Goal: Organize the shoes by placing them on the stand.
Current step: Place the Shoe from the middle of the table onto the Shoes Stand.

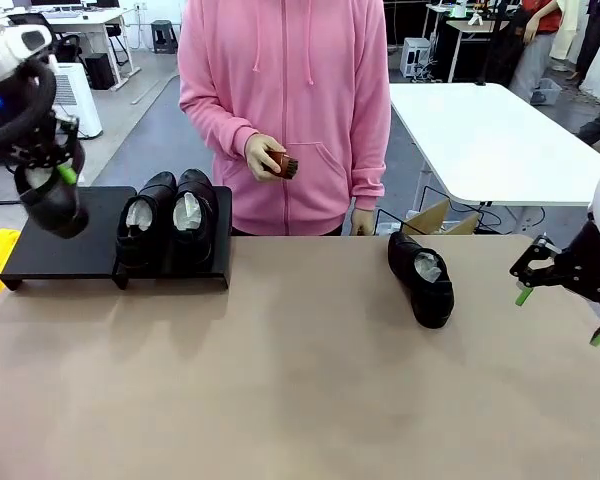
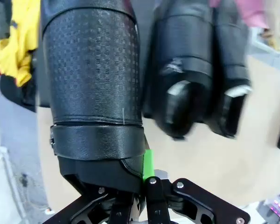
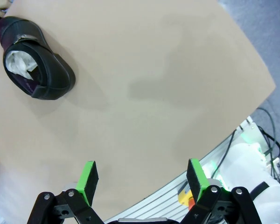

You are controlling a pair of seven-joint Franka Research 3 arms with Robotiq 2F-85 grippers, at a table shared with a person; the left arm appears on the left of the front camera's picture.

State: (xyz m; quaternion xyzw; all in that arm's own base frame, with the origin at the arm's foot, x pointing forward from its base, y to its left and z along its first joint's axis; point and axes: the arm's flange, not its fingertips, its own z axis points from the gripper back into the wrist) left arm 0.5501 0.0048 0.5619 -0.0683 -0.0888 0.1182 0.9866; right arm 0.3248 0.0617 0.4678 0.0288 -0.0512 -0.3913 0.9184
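**Shoe Held Above Stand**

The left gripper (image 2: pixel 144 170) is clamped on one shoe (image 1: pixel 52 205), suspended above the bare left part of the stand (image 1: pixel 40 258). Two shoes (image 1: pixel 193 210) sit side by side on its right part. A fourth shoe (image 1: pixel 422 278) lies on the table (image 1: pixel 280 380). Near it, the right gripper (image 3: pixel 142 179) hovers with jaws wide, holding nothing.
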